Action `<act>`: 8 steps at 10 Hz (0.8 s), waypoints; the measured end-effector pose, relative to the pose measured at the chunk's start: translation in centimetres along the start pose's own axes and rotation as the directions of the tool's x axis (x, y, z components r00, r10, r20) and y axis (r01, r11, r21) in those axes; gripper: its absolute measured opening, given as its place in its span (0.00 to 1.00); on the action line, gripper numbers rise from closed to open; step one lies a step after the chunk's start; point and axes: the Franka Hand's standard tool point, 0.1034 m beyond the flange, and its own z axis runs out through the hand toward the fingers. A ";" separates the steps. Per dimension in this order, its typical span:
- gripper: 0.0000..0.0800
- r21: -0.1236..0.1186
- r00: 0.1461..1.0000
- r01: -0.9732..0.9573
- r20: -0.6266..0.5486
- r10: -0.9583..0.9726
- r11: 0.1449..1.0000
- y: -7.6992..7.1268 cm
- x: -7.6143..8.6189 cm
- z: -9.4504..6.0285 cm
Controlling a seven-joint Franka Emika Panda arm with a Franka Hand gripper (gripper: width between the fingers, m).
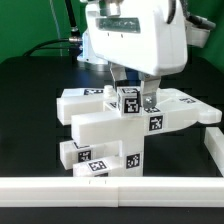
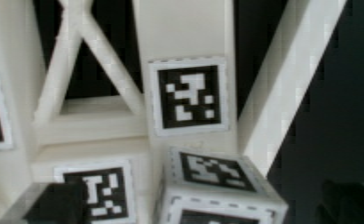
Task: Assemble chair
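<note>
The chair (image 1: 100,128) is a stack of chunky white blocks with black-and-white tags in the middle of the black table. A long block (image 1: 185,110) reaches toward the exterior view's right. A small tagged cube (image 1: 127,101) sits on top of the stack. My gripper (image 1: 133,97) hangs straight over it, open, with one finger on each side of the cube and not pressing on it. In the wrist view the cube (image 2: 223,180) lies close below, next to two tagged faces (image 2: 193,95) of the chair. Two dark fingers show at the edge.
A long plain white rail (image 1: 110,190) runs along the front of the table and turns up at the exterior view's right (image 1: 212,150). The arm's white body (image 1: 130,40) fills the space above the stack. Black cables lie at the back.
</note>
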 end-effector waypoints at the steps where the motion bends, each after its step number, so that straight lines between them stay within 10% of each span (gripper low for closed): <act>1: 0.81 0.000 0.995 0.097 0.000 -0.097 0.995 0.0 0.0 0.0; 8: 0.81 -0.094 0.639 0.768 0.033 -0.769 0.634 -0.1 0.2 -0.1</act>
